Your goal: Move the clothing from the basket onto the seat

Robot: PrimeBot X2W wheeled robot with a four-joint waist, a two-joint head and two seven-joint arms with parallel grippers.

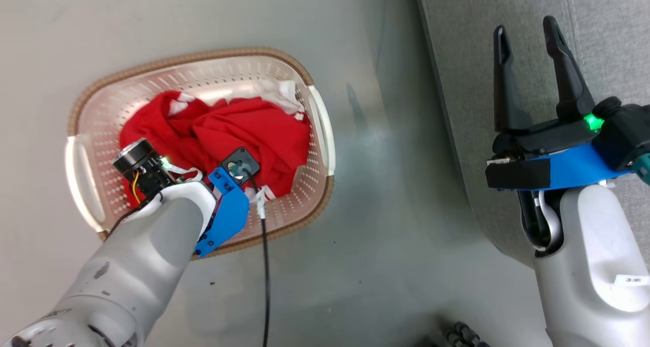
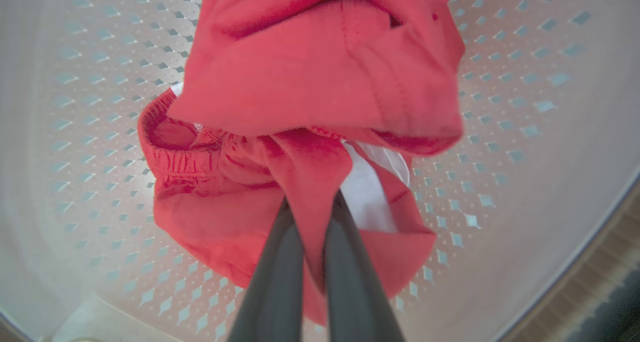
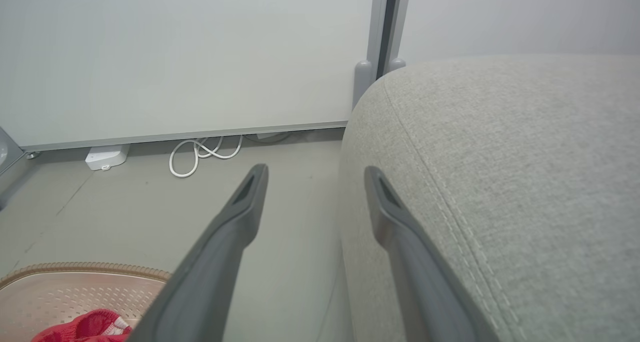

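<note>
Red clothing with white trim lies bunched in the cream basket on the floor at the left of the head view. My left arm reaches down into the basket. In the left wrist view my left gripper is shut on a fold of the red clothing, which lies on the basket's perforated bottom. At the right, over the edge of the grey seat, my right gripper stands open with nothing between its fingers. The right wrist view shows my right gripper, the seat, the basket rim and red clothing.
A black cable hangs from my left wrist across the basket's near rim. Grey floor lies between basket and seat. By the wall, a white coiled cord and a small white box rest on the floor.
</note>
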